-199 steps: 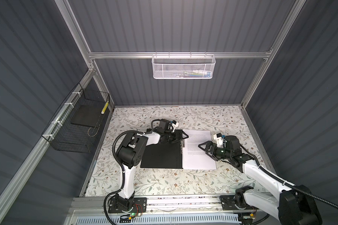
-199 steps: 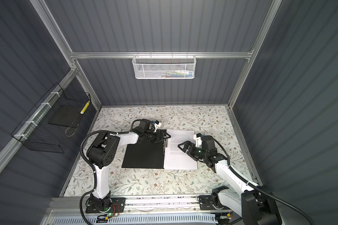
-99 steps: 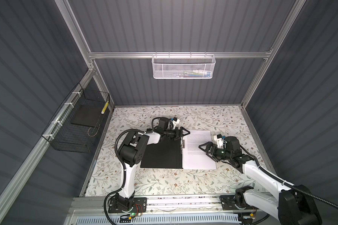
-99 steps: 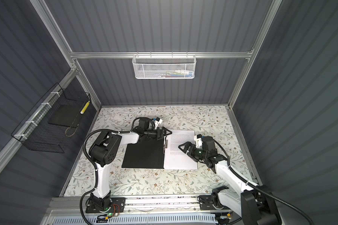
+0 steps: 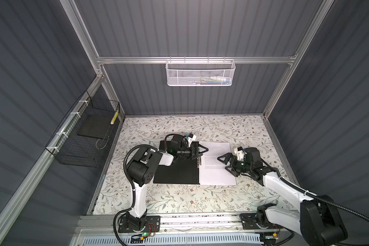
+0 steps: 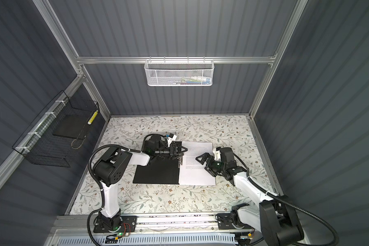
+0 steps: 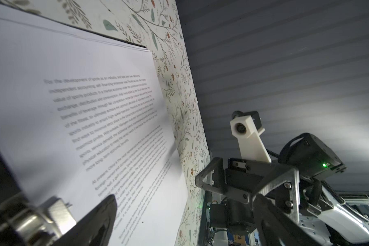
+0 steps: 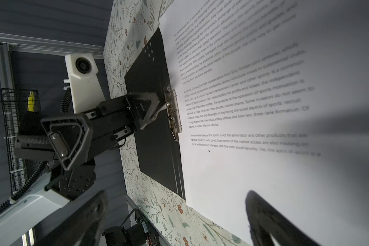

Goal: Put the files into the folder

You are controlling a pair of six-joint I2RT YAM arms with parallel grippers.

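The folder point(image 5: 175, 172) point(image 6: 156, 172) lies open on the floral table, black inside up. The files point(image 5: 217, 170) point(image 6: 198, 170), white sheets with small black text, lie flat on its right half. A metal clip point(image 8: 174, 115) sits at the spine. My left gripper point(image 5: 202, 153) point(image 6: 182, 153) is open, turned on its side, its fingertips point(image 8: 153, 102) right at the clip's lever. My right gripper point(image 5: 224, 163) point(image 6: 201, 163) hangs open just over the files' right part, holding nothing. In the right wrist view its fingers point(image 8: 264, 215) frame the files' point(image 8: 264, 106) near edge.
A black wire basket point(image 5: 87, 136) with a dark slab hangs on the left wall. A white mesh basket point(image 5: 200, 72) hangs on the back rail. Floral table point(image 5: 179, 198) surrounds the folder, and the arm bases stand on the front rail point(image 5: 200, 219).
My left gripper has risen a little, still by the clip at the spine. The right gripper has hardly moved.
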